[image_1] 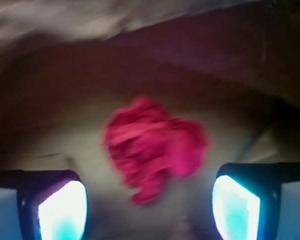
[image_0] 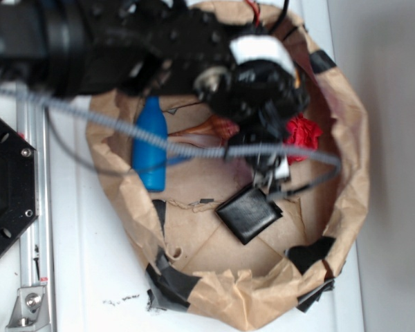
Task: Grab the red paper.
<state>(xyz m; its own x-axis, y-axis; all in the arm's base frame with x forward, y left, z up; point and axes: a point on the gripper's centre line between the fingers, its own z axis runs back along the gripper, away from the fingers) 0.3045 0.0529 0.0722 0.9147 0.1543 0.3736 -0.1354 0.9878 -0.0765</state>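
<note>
From the exterior view, the red paper (image_0: 303, 136) lies inside the brown paper nest (image_0: 346, 187), half hidden behind the pincer (image_0: 273, 181), with a black wallet (image_0: 249, 214) and a blue bottle (image_0: 151, 144) nearby. The wrist view shows the pincer (image_1: 149, 210) spread wide and empty, the red paper (image_1: 155, 147) lying free just beyond its fingers (image_1: 62, 210).

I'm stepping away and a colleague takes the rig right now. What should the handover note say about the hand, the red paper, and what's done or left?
Hand: open, fingers spread wide, holding nothing.
Red paper: lying on the brown paper nest, near its far right wall; in the wrist view it sits just ahead of the hand, roughly centred between the fingers.
Other items in the nest: black wallet, blue bottle.
Done: hand lined up on the red paper.
Left: advance onto it, close, lift. The wrist view is blurred, so contact cannot be judged.
</note>
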